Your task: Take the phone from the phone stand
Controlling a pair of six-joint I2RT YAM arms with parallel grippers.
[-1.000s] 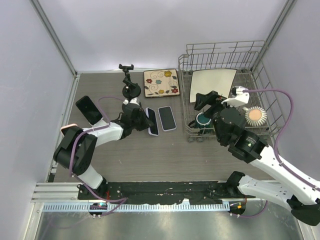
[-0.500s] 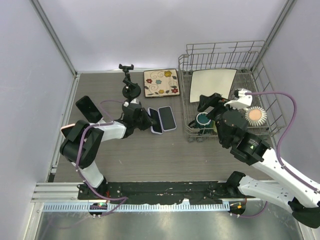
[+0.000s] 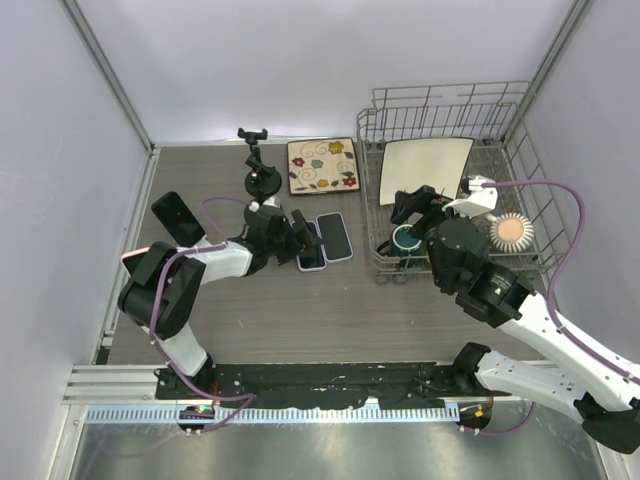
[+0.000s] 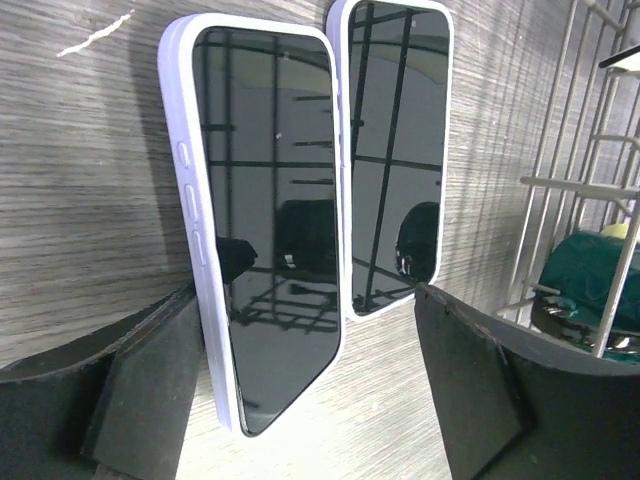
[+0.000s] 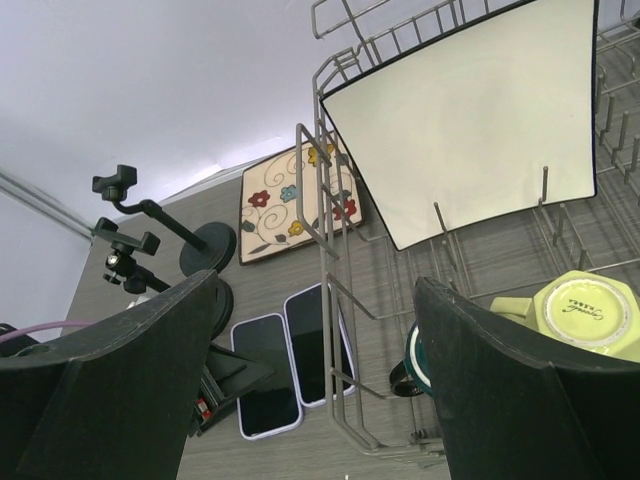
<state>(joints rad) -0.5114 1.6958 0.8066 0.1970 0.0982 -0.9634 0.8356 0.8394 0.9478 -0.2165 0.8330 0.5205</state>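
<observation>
Gapes wide at the left gripper (image 4: 305,300), clamping nothing; straddles the lavender-cased phone (image 4: 265,230), lying between its fingers beside a second phone (image 4: 395,150), close to the nearer phone stand. Likewise wide and empty at the right gripper (image 5: 315,283).

Tabletop (image 3: 300,310): grey wood-grain, matte. Pale lavender-white walls (image 3: 300,60) on 3 sides: back, left, right. 2 slanted metal posts, left (image 3: 105,70) and right (image 3: 548,65), at back corners. Bright glare strip (image 3: 215,141) along base of back wall. Aluminium rail (image 3: 110,385) across near edge, ribbed strip (image 3: 300,413) below it, then brushed steel sheet (image 3: 330,455). Light even, diffuse. Shadows soft.
</observation>
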